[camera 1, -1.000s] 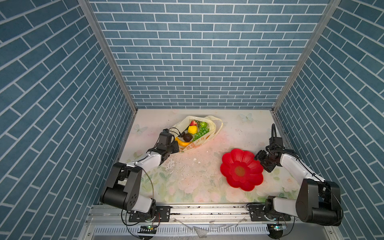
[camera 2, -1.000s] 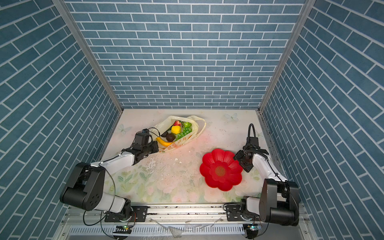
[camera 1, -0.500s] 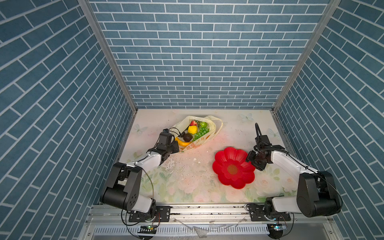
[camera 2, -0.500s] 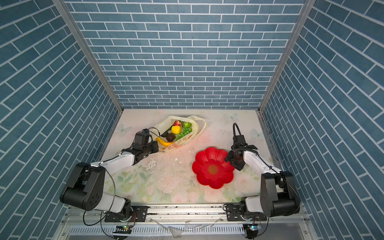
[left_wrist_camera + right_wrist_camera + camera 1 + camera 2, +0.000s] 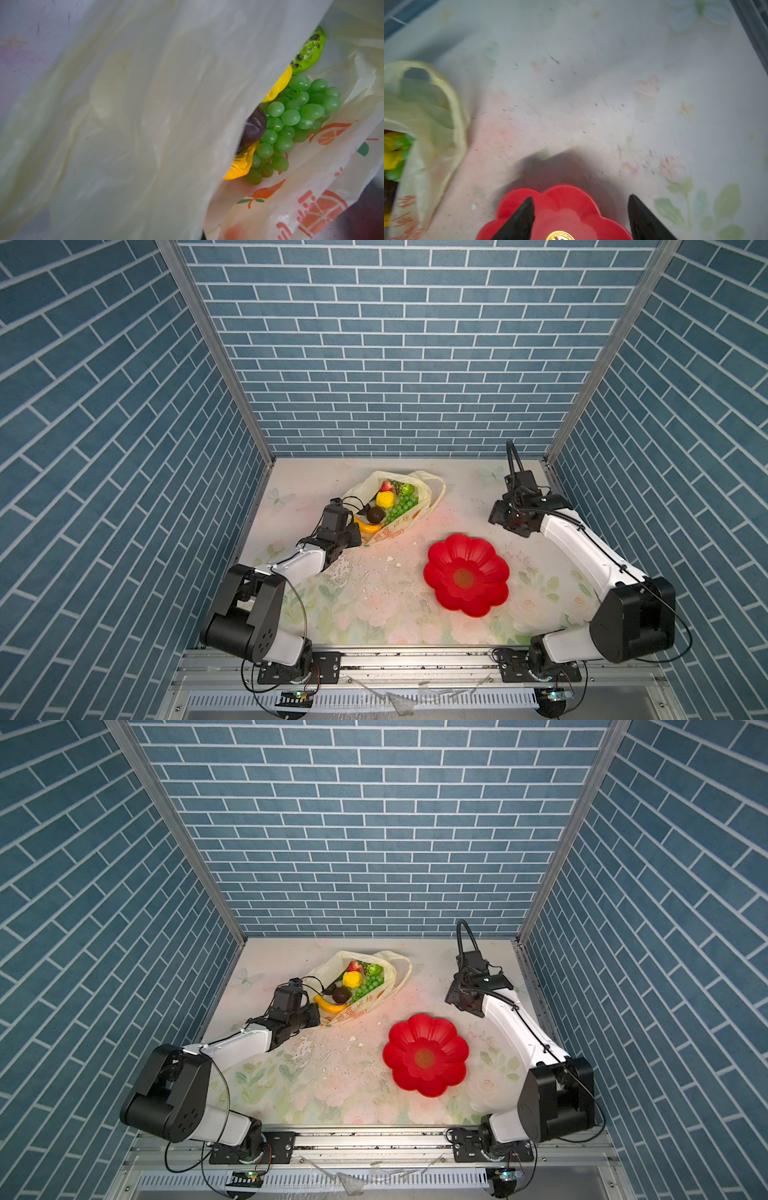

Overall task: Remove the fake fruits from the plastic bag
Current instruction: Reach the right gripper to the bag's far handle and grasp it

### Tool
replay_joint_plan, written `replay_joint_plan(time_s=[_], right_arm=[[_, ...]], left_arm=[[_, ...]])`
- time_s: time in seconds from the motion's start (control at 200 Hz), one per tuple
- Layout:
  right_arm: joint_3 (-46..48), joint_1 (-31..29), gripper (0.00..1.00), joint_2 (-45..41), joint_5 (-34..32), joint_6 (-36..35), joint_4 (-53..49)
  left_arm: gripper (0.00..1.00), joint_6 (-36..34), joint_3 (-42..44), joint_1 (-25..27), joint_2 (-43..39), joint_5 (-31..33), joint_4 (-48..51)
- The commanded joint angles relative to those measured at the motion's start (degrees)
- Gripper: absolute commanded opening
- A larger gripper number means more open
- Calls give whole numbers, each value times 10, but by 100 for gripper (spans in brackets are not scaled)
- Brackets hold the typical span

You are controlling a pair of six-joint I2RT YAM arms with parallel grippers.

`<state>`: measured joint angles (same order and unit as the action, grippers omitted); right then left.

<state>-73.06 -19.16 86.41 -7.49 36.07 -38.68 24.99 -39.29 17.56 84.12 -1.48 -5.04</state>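
Red flower-shaped plate (image 5: 478, 556) flat on the floral table (image 5: 374, 614). Plastic bag (image 5: 397, 526) behind and left of the plate, near it but apart, slumped on the table with its mouth gaping upward and one loop handle (image 5: 436, 489) flopped on the plate-facing side. All fake fruits inside the bag: banana (image 5: 370, 526) at the front of the pile, dark brown piece (image 5: 375, 514) touching it, yellow knobbly ball (image 5: 385, 499) just behind, grape bunch (image 5: 401, 506) on the side toward the plate, strawberry (image 5: 387, 486) and green fruit (image 5: 405, 489) farthest from the plate. Left gripper (image 5: 355, 537) left of the plate, at the bag's front-left edge, fingers closed together; bag film drawn across most of the left wrist view, actual pinch on the film not visible. Right gripper (image 5: 505, 519) behind and right of the plate, clear of it, fingers spread apart with nothing between; black fingertips (image 5: 527, 209) over the plate's petals in the right wrist view. White flakes (image 5: 353, 572) scattered on the table left of the plate.
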Motion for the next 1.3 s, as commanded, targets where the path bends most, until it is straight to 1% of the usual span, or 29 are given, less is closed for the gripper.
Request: replay_joint_plan(time_s=[0.0,0.155,0.25,0.43,0.495,0.535,0.675,0.73,0.745,0.81,0.9,0.965,0.995,1.04,1.085,1.17,1.185,1.225,1.295], right_arm=[[-72,-36,70,77,21,-45,66],[-172,-66,69,181,51,-57,82],[-216,-83,69,225,69,-54,84],[-272,-99,68,300,112,-47,100],[-299,-100,66,329,121,-42,88],[-314,-100,64,344,121,-42,81],[-346,-103,63,379,121,-42,75],[-365,-103,61,397,121,-45,69],[-369,-103,61,407,137,-45,68],[-388,-103,57,429,154,-43,68],[-410,-104,48,452,179,-37,67],[-408,-107,40,458,190,-36,70],[-402,-109,35,456,191,-36,74],[-378,-111,27,447,193,-34,91],[-342,-113,21,429,197,-31,119],[-270,-117,14,396,196,-19,168],[-257,-117,13,377,195,-17,175],[-227,-118,10,357,192,-14,193],[-182,-118,7,331,190,-13,211]], left_arm=[[0,-10,8,3,-14,15,-5],[0,0,9,6,-28,11,7],[0,18,6,9,-37,14,38],[0,30,3,12,-55,9,72],[0,30,-2,13,-58,9,83],[0,30,-4,13,-58,6,90],[0,25,-26,19,-54,-2,124],[0,22,-27,22,-58,2,130],[0,23,-27,22,-59,3,131],[0,24,-26,22,-65,6,140],[0,22,-23,22,-74,13,150],[0,21,-18,21,-85,24,162],[0,18,-15,22,-91,30,168],[0,17,-9,22,-102,39,178],[0,17,-2,23,-114,46,187],[0,21,23,26,-140,52,199],[0,21,26,29,-142,52,202],[0,22,32,34,-153,51,209],[2,27,41,57,-166,58,224]])
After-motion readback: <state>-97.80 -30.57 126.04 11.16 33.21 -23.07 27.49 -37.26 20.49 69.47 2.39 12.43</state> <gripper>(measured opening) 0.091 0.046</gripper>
